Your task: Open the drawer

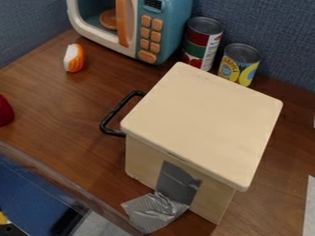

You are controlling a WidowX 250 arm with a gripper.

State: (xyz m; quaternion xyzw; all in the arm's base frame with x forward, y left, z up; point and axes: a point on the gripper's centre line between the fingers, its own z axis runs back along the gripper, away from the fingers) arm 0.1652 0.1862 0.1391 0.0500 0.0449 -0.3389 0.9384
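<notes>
Just off the centre, toward four o'clock, stands a blocky container: to be taken as a cream box (203, 124), upright on the brown table (61, 103), capped by a flat, overhanging top. Toward its nine to ten o'clock, juts out by way of a black handle (111, 120), marking the place of the drawer beneath the top. Looks closed, with the handle close up against the top's edge; cannot tell the contents. On the face toward seven o'clock, wears a dark grey patch (177, 182), with crinkled silver tape (154, 214) spread below at six o'clock.

Between eleven and twelve o'clock, near the wall, see a teal and white toy microwave (167, 34) with an orange door handle (126, 23). Holds a round orange-brown disc (108, 19) behind the front. Toward one o'clock, just beside it, find a red and green can (201, 41), then a yellow and blue can (239, 64), both upright with metal ends up; cannot tell the contents of either.

Between ten and eleven, note an orange and white piece (73, 58); at nine, a red object (3, 110), cut by the edge. Cannot tell the gripper's state, whether wide, narrow or holding.
</notes>
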